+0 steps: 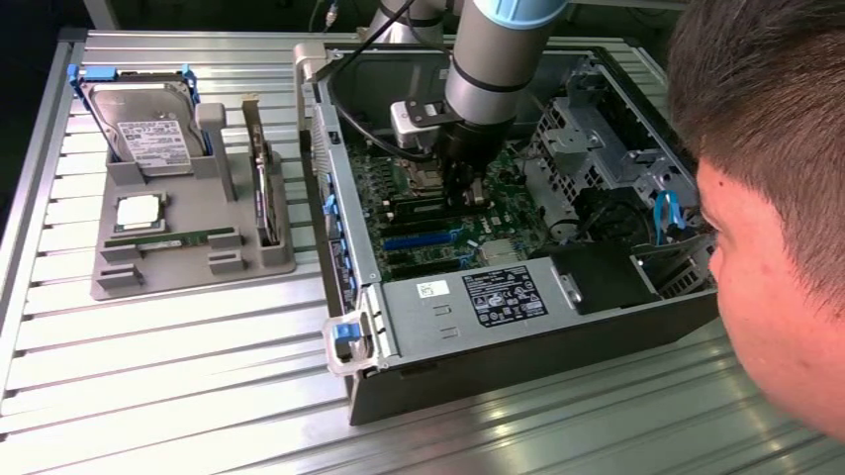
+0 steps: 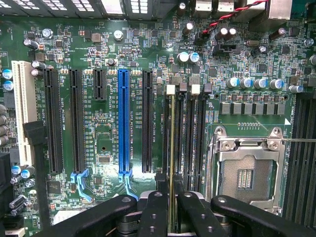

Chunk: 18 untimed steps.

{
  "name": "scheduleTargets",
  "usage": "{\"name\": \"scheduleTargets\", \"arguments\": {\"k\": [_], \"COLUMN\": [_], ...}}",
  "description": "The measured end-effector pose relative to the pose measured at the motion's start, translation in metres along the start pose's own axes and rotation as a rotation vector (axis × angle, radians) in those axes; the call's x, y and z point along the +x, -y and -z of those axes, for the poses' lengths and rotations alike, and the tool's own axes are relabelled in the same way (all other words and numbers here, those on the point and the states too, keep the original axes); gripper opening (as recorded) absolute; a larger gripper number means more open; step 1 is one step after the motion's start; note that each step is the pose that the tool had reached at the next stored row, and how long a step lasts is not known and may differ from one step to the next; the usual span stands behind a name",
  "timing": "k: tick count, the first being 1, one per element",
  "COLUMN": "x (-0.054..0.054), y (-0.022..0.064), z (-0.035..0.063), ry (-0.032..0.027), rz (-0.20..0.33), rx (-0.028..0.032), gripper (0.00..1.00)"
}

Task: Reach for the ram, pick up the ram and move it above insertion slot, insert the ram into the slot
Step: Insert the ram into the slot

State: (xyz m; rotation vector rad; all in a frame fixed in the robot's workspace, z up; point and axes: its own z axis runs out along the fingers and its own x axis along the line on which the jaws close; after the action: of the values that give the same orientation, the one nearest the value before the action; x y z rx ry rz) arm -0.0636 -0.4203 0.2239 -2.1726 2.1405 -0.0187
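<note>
The ram (image 2: 171, 148) appears edge-on as a thin green-gold strip, and my gripper (image 2: 171, 200) is shut on it with one black finger (image 2: 156, 210) on each side. It runs along the slot (image 2: 166, 128), the outermost of several parallel black memory sockets with pale end clips (image 2: 171, 90), on the side toward the blue socket. Whether the stick touches the socket or hangs just above it, I cannot tell. In the exterior view my gripper (image 1: 462, 193) reaches down inside the open computer case, low over the motherboard.
A blue expansion socket (image 2: 123, 118) lies beside the memory sockets, with the square silver processor socket (image 2: 246, 173) on the other side. A grey tray (image 1: 185, 267) at the exterior view's left holds a hard drive (image 1: 145, 129) and another green stick (image 1: 172, 238). A person's head (image 1: 779, 198) leans in at the right.
</note>
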Motion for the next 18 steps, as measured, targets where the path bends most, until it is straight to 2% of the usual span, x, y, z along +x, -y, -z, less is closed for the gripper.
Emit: {"name": "scheduleTargets", "arguments": {"k": [18], "x": [0.0002], "y": [-0.0002], "z": [-0.003], "ry": [-0.0002], "rz": [0.0], "rx": [0.0], "gripper": [0.14]}}
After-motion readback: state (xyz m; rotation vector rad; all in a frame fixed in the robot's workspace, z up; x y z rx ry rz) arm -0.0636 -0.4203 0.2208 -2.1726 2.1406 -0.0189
